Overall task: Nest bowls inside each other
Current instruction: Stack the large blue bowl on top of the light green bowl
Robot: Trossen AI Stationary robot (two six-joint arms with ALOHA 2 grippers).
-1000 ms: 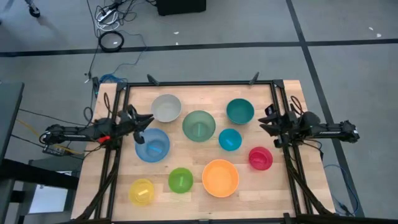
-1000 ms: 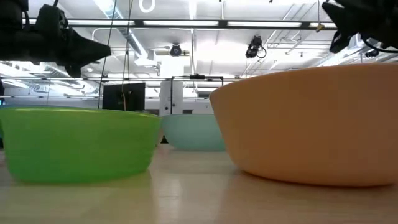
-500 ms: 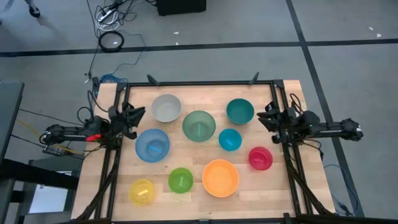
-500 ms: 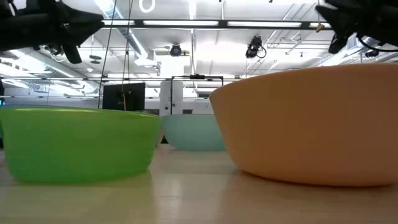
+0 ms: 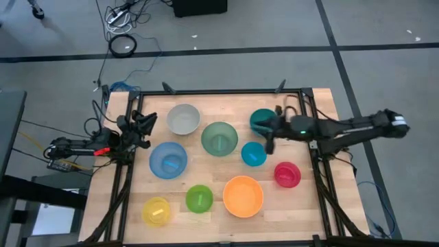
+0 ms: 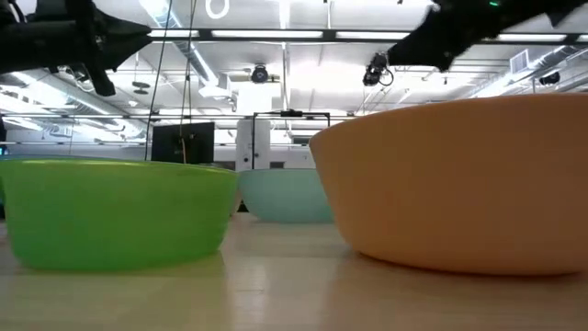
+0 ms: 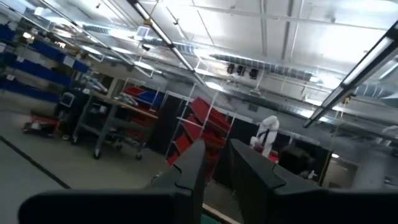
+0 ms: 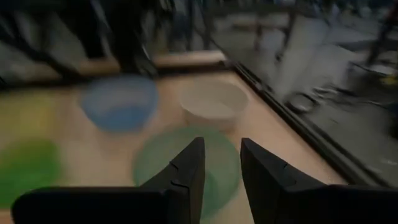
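Nine bowls stand apart on the wooden table, each on its base: white-grey [image 5: 183, 119], pale green [image 5: 219, 138], teal [image 5: 264, 122], cyan [image 5: 253, 154], blue [image 5: 168, 160], pink-red [image 5: 287, 174], orange [image 5: 243, 196], lime green [image 5: 199, 198], yellow [image 5: 156, 210]. My right gripper [image 5: 265, 134] reaches in from the right, raised above the table between the teal and cyan bowls, open and empty [image 8: 222, 143]. My left gripper [image 5: 147, 122] hovers by the left edge, tipped upward, open and empty [image 7: 216, 146].
A dark metal frame [image 5: 219, 92] runs around the table's far and side edges. Bare wood lies between the bowls and along the near edge. In the low view the lime green [image 6: 115, 211] and orange [image 6: 459, 184] bowls fill the foreground.
My right gripper has swung out from the table's right edge toward the middle, and now stands above the gap between the teal and cyan bowls. My left gripper has tipped upward and drawn back from over the blue bowl toward the left edge.
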